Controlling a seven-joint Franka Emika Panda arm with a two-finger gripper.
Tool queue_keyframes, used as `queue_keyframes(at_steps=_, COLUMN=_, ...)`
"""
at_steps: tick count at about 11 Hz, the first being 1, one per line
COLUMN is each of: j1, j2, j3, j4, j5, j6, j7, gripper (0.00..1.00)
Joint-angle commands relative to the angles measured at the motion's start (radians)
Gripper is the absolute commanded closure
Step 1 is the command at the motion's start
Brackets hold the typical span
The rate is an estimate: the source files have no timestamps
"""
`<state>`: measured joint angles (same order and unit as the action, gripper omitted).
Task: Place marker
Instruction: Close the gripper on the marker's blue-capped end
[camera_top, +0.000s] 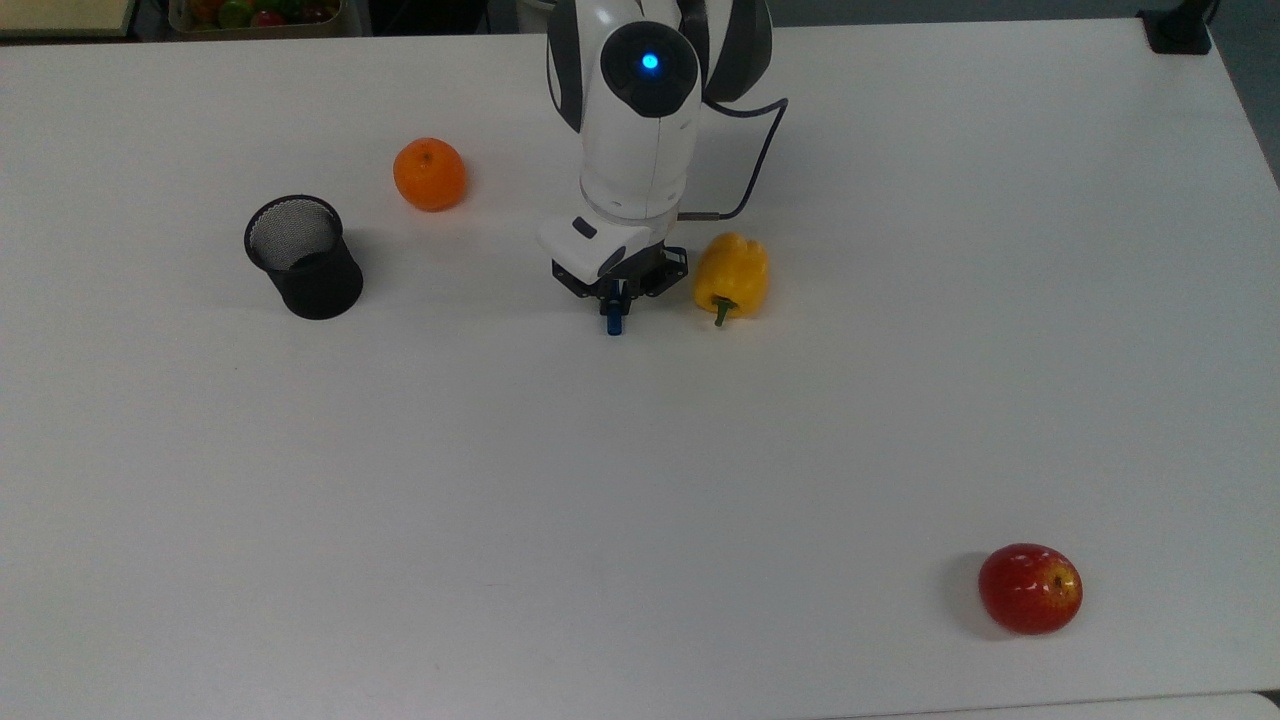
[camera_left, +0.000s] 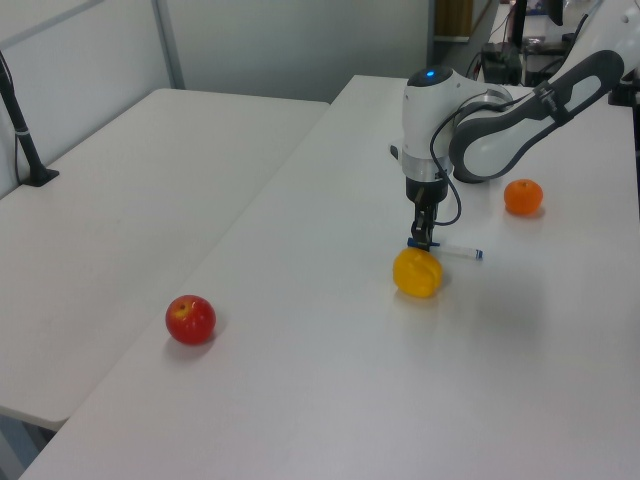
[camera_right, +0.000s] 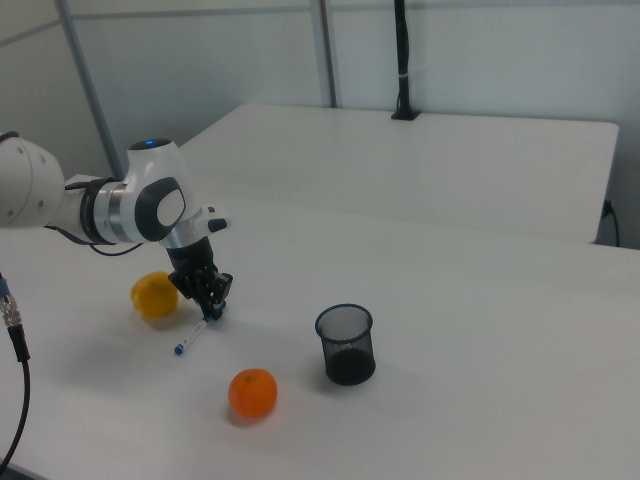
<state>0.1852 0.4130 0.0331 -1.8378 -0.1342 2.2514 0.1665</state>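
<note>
Lying on the smooth white table (camera_top: 640, 480), the slim white plastic marker with a blue cap (camera_right: 196, 331) sits beside the glossy, lumpy yellow pepper (camera_top: 732, 274). The black two-finger gripper (camera_top: 614, 293) is clamped near its capped end.

— What does the arm (camera_top: 640, 130) look like in the top view?

— Glossy white rounded shells with dark grey joint sections, and a black disc at upper centre carrying a glowing blue light (camera_top: 650, 62).

— Any cabling?

— A thin dark cable (camera_top: 755, 150) loops off to the top view's right of the wrist. The gripper (camera_top: 617, 290) is black, under a white angular flange with small dark buttons.
</note>
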Motion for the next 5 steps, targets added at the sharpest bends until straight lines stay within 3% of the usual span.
queue_keyframes(at_steps=1, j1=0.005, j2=-0.017, j3=0.002, j4=-0.003, j5=-0.018, j6=-0.001, j7=0.031, gripper=0.94)
queue_keyframes(at_steps=5, j1=-0.001, j2=-0.094, j3=0.002, j4=0.053, j5=-0.012, j6=-0.172, j7=0.031, gripper=0.94)
